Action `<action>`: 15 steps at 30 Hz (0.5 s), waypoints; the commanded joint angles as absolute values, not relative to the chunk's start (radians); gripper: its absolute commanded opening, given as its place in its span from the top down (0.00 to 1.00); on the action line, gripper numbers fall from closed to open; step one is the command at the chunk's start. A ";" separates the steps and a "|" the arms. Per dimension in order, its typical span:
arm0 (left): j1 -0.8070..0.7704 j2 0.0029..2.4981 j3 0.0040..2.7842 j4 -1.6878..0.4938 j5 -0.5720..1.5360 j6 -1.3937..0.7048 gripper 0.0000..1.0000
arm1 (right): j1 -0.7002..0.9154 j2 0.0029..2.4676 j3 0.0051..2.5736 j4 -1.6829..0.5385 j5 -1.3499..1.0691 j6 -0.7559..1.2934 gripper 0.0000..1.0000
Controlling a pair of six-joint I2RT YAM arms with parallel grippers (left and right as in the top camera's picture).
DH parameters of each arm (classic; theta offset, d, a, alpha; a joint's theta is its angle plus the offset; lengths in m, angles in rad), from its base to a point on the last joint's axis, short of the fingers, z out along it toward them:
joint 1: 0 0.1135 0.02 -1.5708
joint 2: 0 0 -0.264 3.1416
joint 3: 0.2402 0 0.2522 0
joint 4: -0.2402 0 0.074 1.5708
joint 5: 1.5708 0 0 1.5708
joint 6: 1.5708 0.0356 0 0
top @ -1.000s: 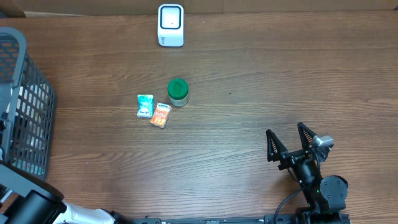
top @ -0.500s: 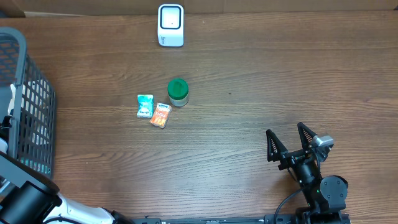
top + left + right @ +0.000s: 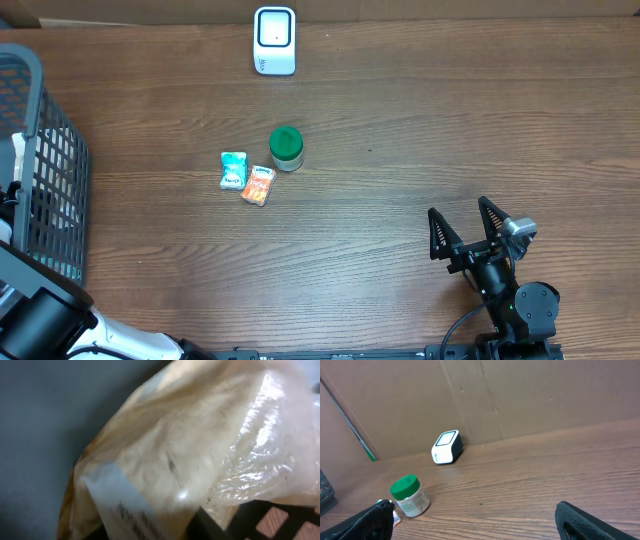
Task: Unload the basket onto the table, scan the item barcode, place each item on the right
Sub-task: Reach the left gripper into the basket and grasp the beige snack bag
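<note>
A crinkly clear plastic bag (image 3: 190, 455) with a pale label strip fills the left wrist view, very close to the camera. My left arm (image 3: 40, 320) reaches from the bottom left into the dark wire basket (image 3: 50, 150), and its gripper is hidden there. I cannot see its fingers or make out whether they hold the bag. The white barcode scanner (image 3: 274, 40) stands at the table's far edge and also shows in the right wrist view (image 3: 446, 447). My right gripper (image 3: 468, 228) rests open and empty near the front right (image 3: 475, 520).
A green-lidded jar (image 3: 286, 147), a teal packet (image 3: 233, 170) and an orange packet (image 3: 259, 185) lie together left of centre. The jar (image 3: 409, 496) shows in the right wrist view. Basket mesh (image 3: 280, 520) shows under the bag. A cardboard wall (image 3: 530, 395) backs the table.
The left arm has shifted slightly up and in at the basket. The right arm and the table items have not moved.
</note>
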State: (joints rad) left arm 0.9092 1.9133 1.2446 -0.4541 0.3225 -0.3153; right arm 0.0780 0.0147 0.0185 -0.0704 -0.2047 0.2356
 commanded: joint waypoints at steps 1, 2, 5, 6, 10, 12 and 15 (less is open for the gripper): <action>0.903 1.852 1.246 -0.508 0.312 -0.307 0.72 | 0.072 0.004 0.008 -0.064 -0.200 0.235 0.00; 0.903 1.819 1.258 -0.517 0.316 -0.307 0.72 | 0.072 0.004 0.008 -0.064 -0.200 0.235 0.00; 0.903 1.705 1.305 -0.548 0.316 -0.307 0.73 | 0.072 0.004 0.008 -0.064 -0.200 0.235 0.00; 0.903 1.669 1.321 -0.556 0.316 -0.307 0.73 | 0.072 0.004 0.008 -0.064 -0.200 0.235 0.00; 0.903 1.496 1.392 -0.596 0.315 -0.307 0.74 | 0.072 0.004 0.008 -0.064 -0.200 0.235 0.00; 0.903 1.411 1.421 -0.610 0.315 -0.307 0.74 | 0.072 0.004 0.008 -0.064 -0.200 0.235 0.00; 0.897 1.280 1.440 -0.617 0.316 -0.321 0.77 | 0.072 0.004 0.008 -0.064 -0.200 0.235 0.00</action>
State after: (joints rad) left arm 0.9092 1.4162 1.4044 -0.6033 0.3107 -0.3153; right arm 0.0780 0.0147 0.0185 -0.0704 -0.2050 0.2356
